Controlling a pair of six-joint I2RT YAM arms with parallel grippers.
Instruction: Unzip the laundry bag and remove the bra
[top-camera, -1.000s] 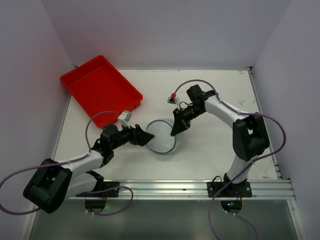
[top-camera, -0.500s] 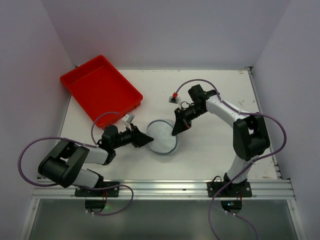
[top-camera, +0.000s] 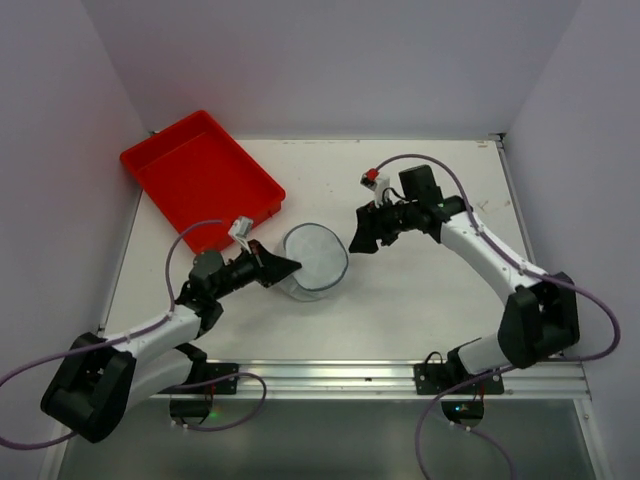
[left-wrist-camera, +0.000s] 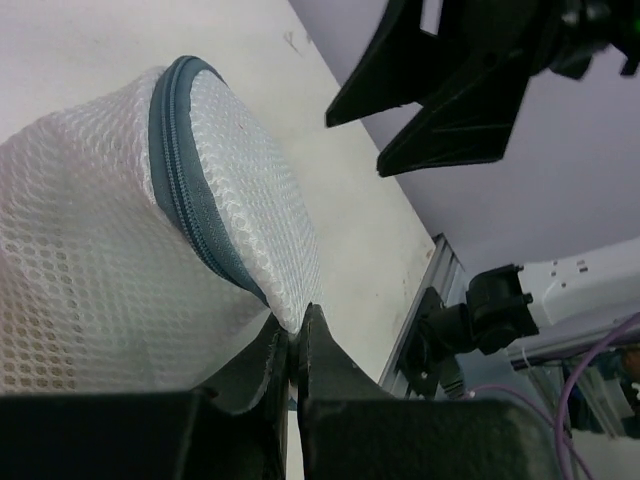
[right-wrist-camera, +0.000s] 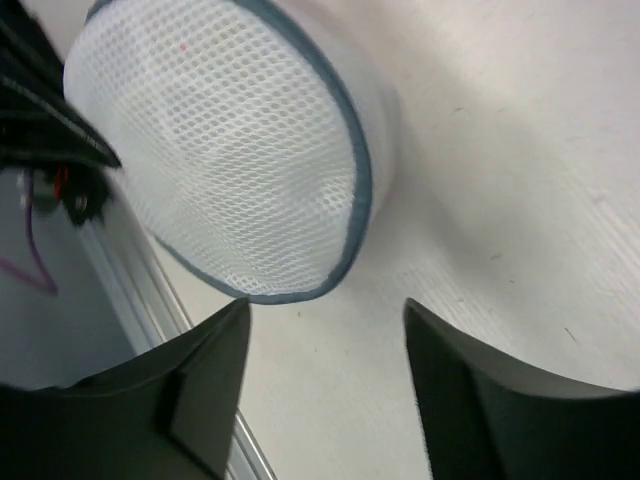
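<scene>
The laundry bag (top-camera: 315, 258), a round pouch of white mesh with a grey-blue zip line (left-wrist-camera: 185, 195), sits tilted on the table's middle. My left gripper (top-camera: 291, 266) pinches the mesh at the bag's near-left edge; in the left wrist view its jaws (left-wrist-camera: 297, 322) are pressed together on a fold of netting. My right gripper (top-camera: 359, 241) hangs open just right of the bag, apart from it, and in its own view the open gripper (right-wrist-camera: 325, 308) frames bare table below the bag (right-wrist-camera: 215, 150). The bra is hidden.
A red tray (top-camera: 200, 180) lies at the back left, empty as far as I can see. The aluminium rail (top-camera: 340, 378) with both arm bases runs along the near edge. White walls close in the left, back and right.
My left gripper closed on the bag's mesh edge, and the bag tipped up and shifted a little left. My right gripper opened, let go of the bag and drew back to the right.
</scene>
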